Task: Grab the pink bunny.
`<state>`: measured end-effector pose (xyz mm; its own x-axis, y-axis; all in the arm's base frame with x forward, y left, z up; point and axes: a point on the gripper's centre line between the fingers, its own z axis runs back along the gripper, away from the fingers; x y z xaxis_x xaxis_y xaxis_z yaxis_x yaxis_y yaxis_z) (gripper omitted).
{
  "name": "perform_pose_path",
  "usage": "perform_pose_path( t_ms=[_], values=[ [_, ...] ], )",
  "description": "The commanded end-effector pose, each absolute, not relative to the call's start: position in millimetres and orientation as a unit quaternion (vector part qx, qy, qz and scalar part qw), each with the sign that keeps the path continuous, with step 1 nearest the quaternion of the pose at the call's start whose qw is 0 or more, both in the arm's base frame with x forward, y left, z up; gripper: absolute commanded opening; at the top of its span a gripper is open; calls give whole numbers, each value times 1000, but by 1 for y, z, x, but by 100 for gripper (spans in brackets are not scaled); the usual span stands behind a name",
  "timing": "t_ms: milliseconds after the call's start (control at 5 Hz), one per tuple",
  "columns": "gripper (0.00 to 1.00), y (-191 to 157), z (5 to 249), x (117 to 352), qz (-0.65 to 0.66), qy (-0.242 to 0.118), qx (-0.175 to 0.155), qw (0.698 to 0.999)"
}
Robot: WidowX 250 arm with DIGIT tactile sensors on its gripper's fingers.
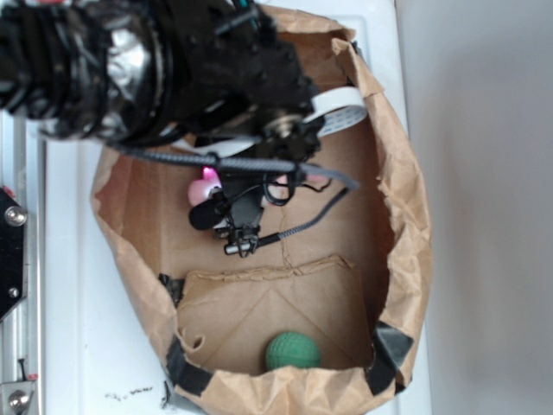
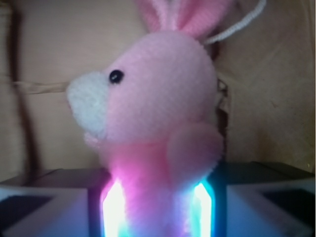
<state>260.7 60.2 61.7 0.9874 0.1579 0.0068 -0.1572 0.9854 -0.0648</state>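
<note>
My black cabled arm point(image 1: 155, 60) reaching from the upper left of the frame, my black two-fingered gripper point(image 1: 226, 207) at centre, glowing pads point(image 2: 114, 207) clamped on the fluffy pink plush bunny point(image 2: 158, 108).

Surface: white table point(image 1: 86, 285), seen from above.
On it: brown paper bag point(image 1: 406, 216), lying open, filling the middle.
Bag edge: black tape patches point(image 1: 390, 350) at the near corners.
Far left: metal rail point(image 1: 17, 259) along the table edge.
</note>
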Motion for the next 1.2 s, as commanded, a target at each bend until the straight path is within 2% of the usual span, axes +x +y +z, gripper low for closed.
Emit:
perform_pose_path(
  t_ms=[0, 400, 600, 800, 1000],
  values=[
    [0, 64, 151, 266, 71, -112, -55, 990],
    [0, 52, 185, 278, 74, -136, -41, 987],
    [0, 44, 200, 279, 68, -131, -33, 988],
    [0, 36, 212, 270, 40, -126, -22, 991],
    [0, 29, 217, 252, 23, -136, -16, 990]
  ],
)
